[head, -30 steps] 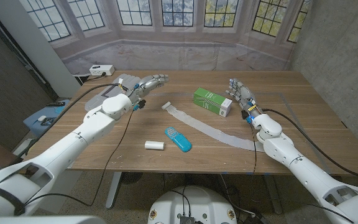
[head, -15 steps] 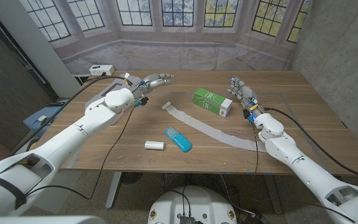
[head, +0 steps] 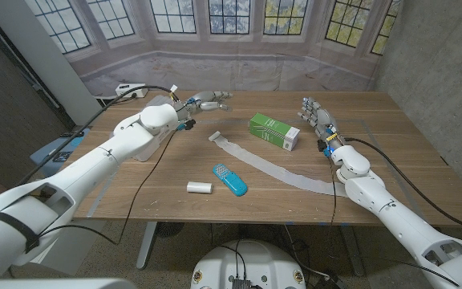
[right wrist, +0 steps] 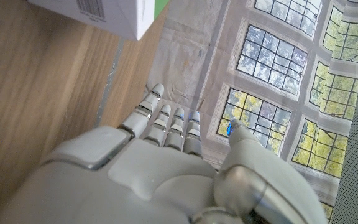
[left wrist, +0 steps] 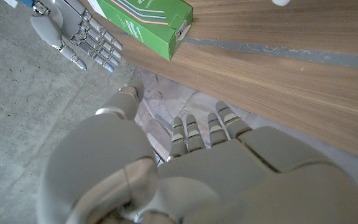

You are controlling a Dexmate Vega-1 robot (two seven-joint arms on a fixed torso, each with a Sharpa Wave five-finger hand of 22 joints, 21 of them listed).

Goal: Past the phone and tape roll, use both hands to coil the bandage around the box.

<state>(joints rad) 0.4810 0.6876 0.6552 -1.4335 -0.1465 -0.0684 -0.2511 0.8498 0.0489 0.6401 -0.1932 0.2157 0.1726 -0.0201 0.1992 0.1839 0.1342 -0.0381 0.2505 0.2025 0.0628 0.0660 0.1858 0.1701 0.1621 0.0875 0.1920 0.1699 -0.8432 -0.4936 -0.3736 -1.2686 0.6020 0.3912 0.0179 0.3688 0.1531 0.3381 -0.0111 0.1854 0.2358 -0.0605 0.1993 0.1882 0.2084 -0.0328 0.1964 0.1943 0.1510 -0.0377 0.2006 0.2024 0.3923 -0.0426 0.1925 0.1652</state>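
A green and white box [head: 274,131] lies on the far middle of the wooden table [head: 391,152]. A long pale bandage [head: 265,164] is stretched flat from the table's middle toward the front right. My left hand [head: 205,103] reaches out over the far table, left of the box, fingers spread and holding nothing. My right hand [head: 315,117] stands just right of the box, fingers up and apart, empty. In the left wrist view the box [left wrist: 146,22] and my right hand [left wrist: 76,32] show beyond my left hand [left wrist: 185,162]. The right wrist view shows the box's white end [right wrist: 104,14] past my right hand [right wrist: 160,162].
A blue phone [head: 229,180] and a small white tape roll [head: 200,188] lie near the table's front middle. A cable [head: 147,189] runs across the left part of the table. A white power unit [head: 131,90] sits off the far left corner.
My left hand has swung further out across the far table toward the box, its arm stretching. My right hand has stayed beside the box.
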